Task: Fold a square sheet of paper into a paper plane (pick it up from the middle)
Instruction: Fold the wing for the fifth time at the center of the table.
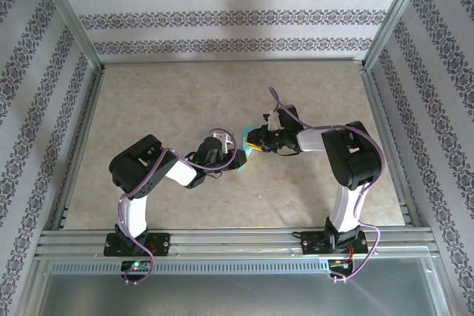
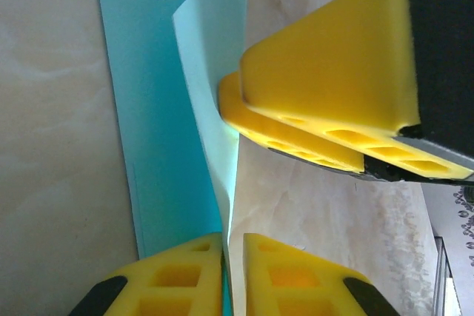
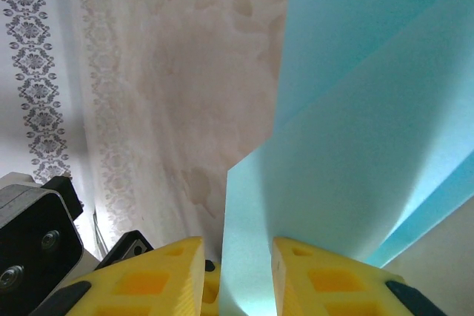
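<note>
Top external | left claw (image 1: 237, 155), right claw (image 1: 256, 143) both part open around paper plane (image 1: 245, 152) | table (image 1: 148, 101) beneath

Beige marbled tabletop (image 1: 148, 101) under soft, even light in the overhead view, fenced by a silver metal frame (image 1: 70, 14). White wallpaper (image 1: 237, 1) with bands of grey floral pattern along the top, left and right of the picture. Ribbed aluminium rails (image 1: 237, 242) across the bottom edge, a slotted strip (image 1: 237, 265) just beneath them.
</note>
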Available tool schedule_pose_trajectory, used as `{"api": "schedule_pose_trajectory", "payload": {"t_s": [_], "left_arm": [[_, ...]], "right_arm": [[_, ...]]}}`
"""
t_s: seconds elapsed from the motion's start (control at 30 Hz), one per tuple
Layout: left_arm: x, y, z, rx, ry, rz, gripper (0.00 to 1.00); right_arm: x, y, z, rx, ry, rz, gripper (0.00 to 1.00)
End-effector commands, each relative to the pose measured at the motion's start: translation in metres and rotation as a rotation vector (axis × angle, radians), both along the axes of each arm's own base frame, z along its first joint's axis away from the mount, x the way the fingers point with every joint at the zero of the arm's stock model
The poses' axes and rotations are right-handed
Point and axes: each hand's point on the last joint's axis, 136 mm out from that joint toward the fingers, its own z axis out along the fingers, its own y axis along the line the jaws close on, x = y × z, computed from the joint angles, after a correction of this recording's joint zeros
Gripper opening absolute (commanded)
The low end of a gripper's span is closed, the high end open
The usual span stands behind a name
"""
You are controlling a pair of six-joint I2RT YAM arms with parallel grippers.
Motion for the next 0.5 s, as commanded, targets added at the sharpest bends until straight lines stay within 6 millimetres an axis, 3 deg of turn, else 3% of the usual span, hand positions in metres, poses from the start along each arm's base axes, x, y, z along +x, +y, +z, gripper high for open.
{"api": "schedule_pose_trajectory", "payload": {"t_s": [0.0,0.17,0.47], "left_arm": [[-0.019,0.020,-0.054,0.107,0.152,0.019,0.14],[-0.020,0.025,-0.061,0.124,0.181,0.035,0.10],[-0.021,0.027,-0.064,0.109,0.221,0.054,0.07]], "right_arm": [[0.002,0.009,0.004,0.022,-0.036,0.039,0.30],[0.003,0.009,0.005,0.024,-0.036,0.038,0.30],[0.007,-0.008,0.029,0.025,-0.109,0.008,0.32]]}}
